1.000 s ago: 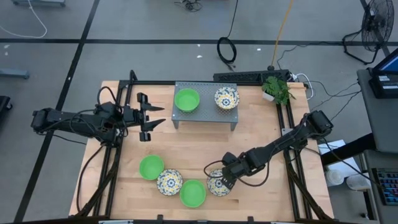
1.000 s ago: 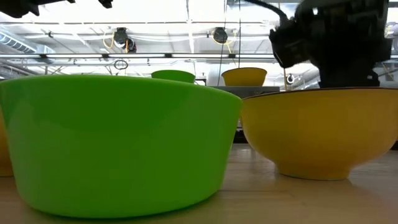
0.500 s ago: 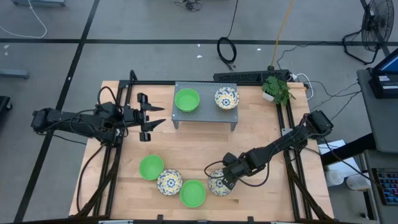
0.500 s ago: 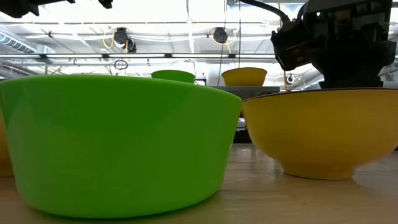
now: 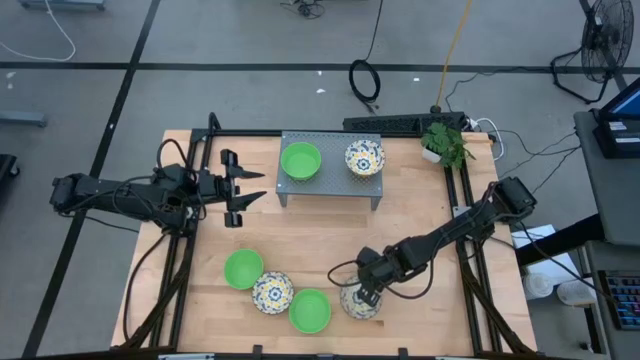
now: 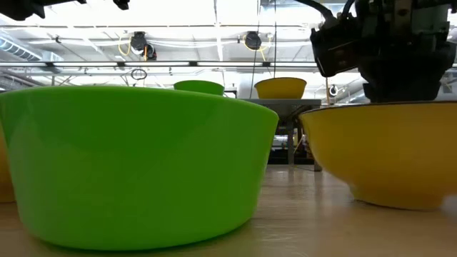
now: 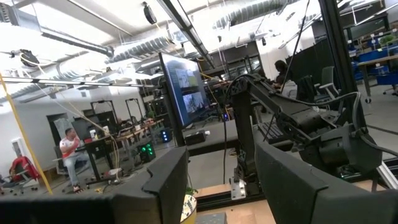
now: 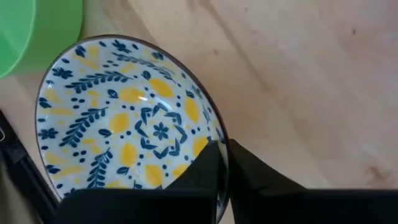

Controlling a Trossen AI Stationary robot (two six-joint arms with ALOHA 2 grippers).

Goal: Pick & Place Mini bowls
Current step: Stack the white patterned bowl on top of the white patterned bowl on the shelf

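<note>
A floral mini bowl (image 5: 358,302) sits near the table's front edge, right of centre; its outside is yellow in the low view (image 6: 389,153). My right gripper (image 5: 368,289) is shut on its rim. Left of it are a green bowl (image 5: 310,311), a floral bowl (image 5: 272,292) and another green bowl (image 5: 243,268). A green bowl (image 5: 300,160) and a floral bowl (image 5: 364,157) stand on the grey perforated stand (image 5: 330,184). My left gripper (image 5: 246,187) hangs open left of the stand, touching nothing. My right gripper pinches the floral bowl's rim (image 8: 219,149) on its far right side. One finger (image 8: 202,171) is inside the bowl and the other (image 8: 264,177) outside. The fingers come from above, slanting in from the table's right. The bowl stays upright; whether its base (image 6: 393,201) is on the table I cannot tell.
A small potted plant (image 5: 445,143) stands at the far right corner. A black frame rail (image 5: 466,215) runs along the table's right side and another along the left (image 5: 190,215). Bare wood lies between the stand and the near bowls (image 5: 320,235).
My right gripper has shut on the floral bowl's rim. The bowl has shifted a little toward the table's near right and now fills less of the low view's right side.
</note>
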